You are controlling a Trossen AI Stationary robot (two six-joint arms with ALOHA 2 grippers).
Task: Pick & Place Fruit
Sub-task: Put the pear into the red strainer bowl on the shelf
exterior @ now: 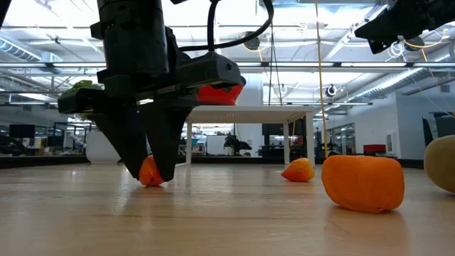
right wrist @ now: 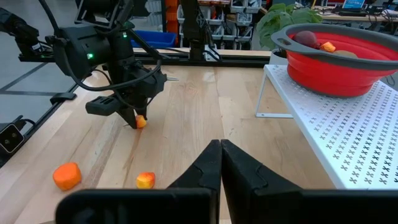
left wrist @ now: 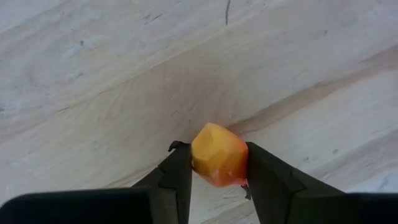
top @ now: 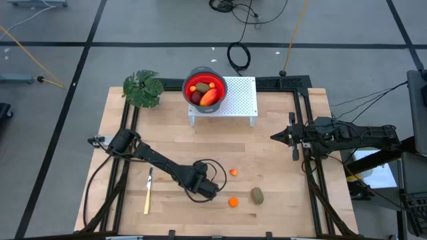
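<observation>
From above, the left claw (top: 212, 191) is low over the near part of the wooden desk (top: 280, 153), its arm stretched across from the left edge. An orange piece (top: 233, 202) lies just beside it, another small orange piece (top: 233, 172) a little farther back, and an olive-brown oval (top: 257, 195) to the right. The pale knife (top: 147, 191) lies well to the left, clear of the arm. At the far edge a red bowl (top: 204, 89) holding several fruits sits on a white perforated stand (top: 241, 100), with a green plant (top: 143, 89) beside it. The right claw (top: 277, 137) waits at the desk's right side.

At desk height, the left claw (exterior: 151, 174) comes down with its fingers on either side of a tiny orange fruit (exterior: 148, 172) resting on the wood. The orange chunk (exterior: 363, 183) is nearest the camera, and a smaller piece (exterior: 299, 170) sits behind it.

The left wrist view shows the fingers (left wrist: 176, 180) touching both sides of the orange fruit (left wrist: 219, 155), pinching it against the desk surface.

In the right wrist view, the right claw (right wrist: 221, 155) is pressed together and holds nothing. Beyond it the left claw (right wrist: 133, 115) stands over its fruit (right wrist: 141, 121), with two orange pieces (right wrist: 67, 175) nearer and the bowl (right wrist: 339, 53) raised on its stand.
</observation>
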